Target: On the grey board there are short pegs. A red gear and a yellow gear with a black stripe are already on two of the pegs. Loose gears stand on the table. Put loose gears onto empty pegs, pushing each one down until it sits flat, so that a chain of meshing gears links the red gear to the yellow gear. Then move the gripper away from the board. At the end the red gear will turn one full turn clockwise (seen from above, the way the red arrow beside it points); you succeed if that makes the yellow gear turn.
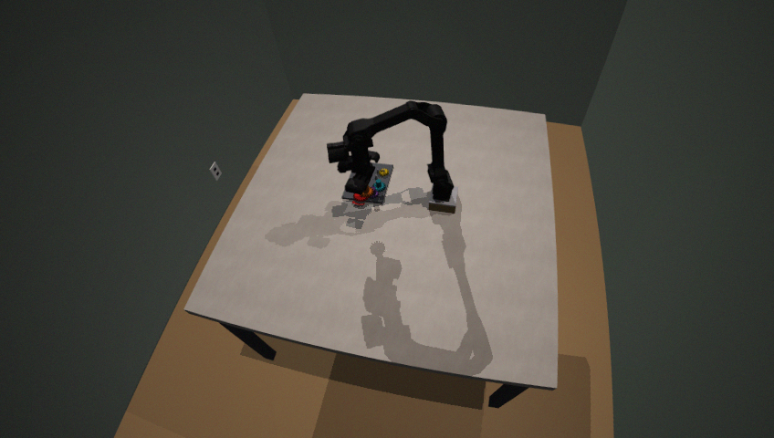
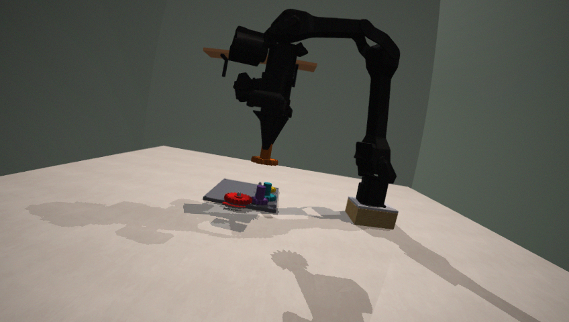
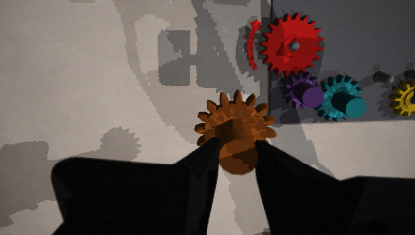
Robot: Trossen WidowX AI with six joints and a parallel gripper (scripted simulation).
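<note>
My gripper (image 2: 267, 146) (image 3: 237, 146) is shut on the stem of an orange gear (image 2: 264, 160) (image 3: 235, 115), held upright high above the table. The red gear (image 2: 237, 198) (image 3: 303, 41) lies on the grey board (image 2: 217, 191) (image 3: 352, 29). A purple gear (image 2: 260, 192) (image 3: 313, 97) stands beside the red one, and a teal gear (image 2: 267, 187) (image 3: 355, 107) beside the purple one. The yellow gear (image 1: 383, 172) (image 3: 403, 99) is farther along. A bare peg (image 3: 383, 77) shows between teal and yellow, with part of another dark peg at the wrist view's right edge. Exact tooth contact is unclear.
The red arrow (image 3: 252, 46) curves beside the red gear at the board's edge. The arm's base stands on a block (image 1: 442, 205) (image 2: 373, 217) to the right of the board. Arm shadows fall across the table (image 1: 304, 282) and part of the board.
</note>
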